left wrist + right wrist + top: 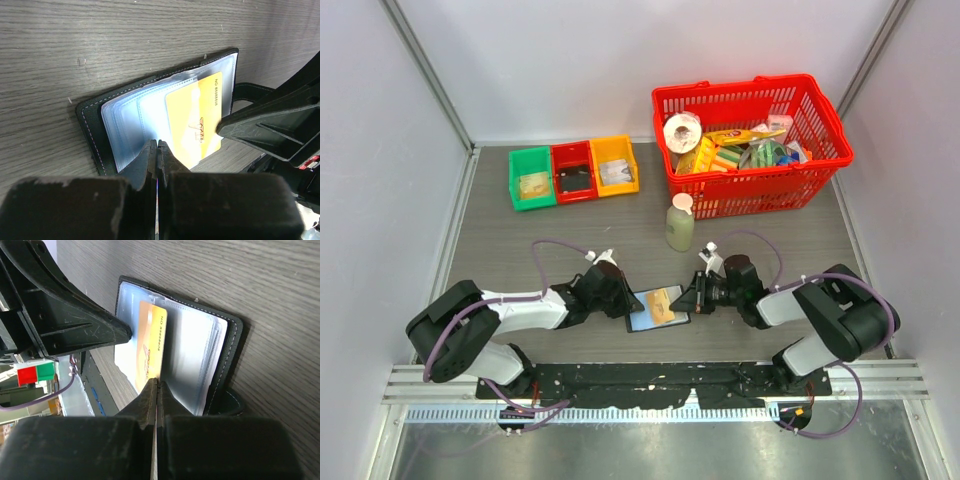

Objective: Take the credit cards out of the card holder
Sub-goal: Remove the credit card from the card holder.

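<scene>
The card holder (92, 120) is black with pale stitching along its edge, and its sleeves are clear over pale blue-grey. The credit card (192, 122) is yellow-orange with dark lettering. The table (100, 45) is grey woodgrain. At eleven o'clock are a green tray (513, 180), a red tray (572, 148) and an orange tray (610, 141); at one o'clock, a red basket (750, 195).

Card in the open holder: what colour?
Yellow-orange card, clearest in the left wrist view.

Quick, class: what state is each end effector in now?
Left end effector: closed, tip at the black folding card holder.
Right end effector: closed, tip at the yellow-orange plastic card.
</scene>
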### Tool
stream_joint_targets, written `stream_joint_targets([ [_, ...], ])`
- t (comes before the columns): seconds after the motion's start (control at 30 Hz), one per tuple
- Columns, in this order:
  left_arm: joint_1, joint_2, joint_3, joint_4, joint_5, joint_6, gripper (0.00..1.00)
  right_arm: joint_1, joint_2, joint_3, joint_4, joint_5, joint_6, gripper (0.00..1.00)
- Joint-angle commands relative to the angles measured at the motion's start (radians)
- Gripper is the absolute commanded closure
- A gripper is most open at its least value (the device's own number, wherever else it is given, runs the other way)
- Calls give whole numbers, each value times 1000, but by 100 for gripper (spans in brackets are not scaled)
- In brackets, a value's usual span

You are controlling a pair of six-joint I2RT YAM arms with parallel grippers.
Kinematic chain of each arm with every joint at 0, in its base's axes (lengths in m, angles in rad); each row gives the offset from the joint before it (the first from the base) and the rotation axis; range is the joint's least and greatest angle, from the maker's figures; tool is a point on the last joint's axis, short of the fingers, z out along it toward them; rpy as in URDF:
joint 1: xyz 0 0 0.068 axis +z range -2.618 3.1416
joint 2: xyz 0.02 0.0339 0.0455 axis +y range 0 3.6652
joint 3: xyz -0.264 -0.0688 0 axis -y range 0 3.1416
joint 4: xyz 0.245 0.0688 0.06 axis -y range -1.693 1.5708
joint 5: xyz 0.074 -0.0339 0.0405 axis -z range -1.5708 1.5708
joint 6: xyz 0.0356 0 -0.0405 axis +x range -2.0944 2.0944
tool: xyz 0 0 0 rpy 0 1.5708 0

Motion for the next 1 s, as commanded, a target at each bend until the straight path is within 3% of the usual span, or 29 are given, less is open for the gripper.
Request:
stream_joint_targets([
  [0.0, -2, 34, -28, -119, -53, 32, 100, -6, -55, 35, -132, -1, -87, 99],
  [0.1, -4, 31, -25, -122, -53, 38, 100, -6, -35, 44, -123, -16, -79, 94],
  [0.23, -2, 32, -17, -120, -49, 38, 100, -5, 17, 41, -41, -32, -36, 78],
  [0.43, -2, 37, -17, -109, -43, 32, 100, 3, 87, 53, 40, -53, -1, 74],
  [0.5, -2, 35, -17, -109, -43, 32, 100, 4, 106, 52, 77, -64, 13, 78],
  [0.6, -2, 25, -21, -114, -46, 29, 100, 1, 94, 44, 89, -64, 16, 99],
  [0.67, -2, 12, -23, -125, -49, 29, 100, -12, 46, 41, 5, -46, -21, 99],
  [0.83, -2, -23, -21, -143, -64, 41, 100, -58, -194, 87, -445, 42, -207, 99],
  [0.97, -2, -54, -6, -158, -66, 61, 100, -60, -346, 150, -686, 128, -297, 99],
])
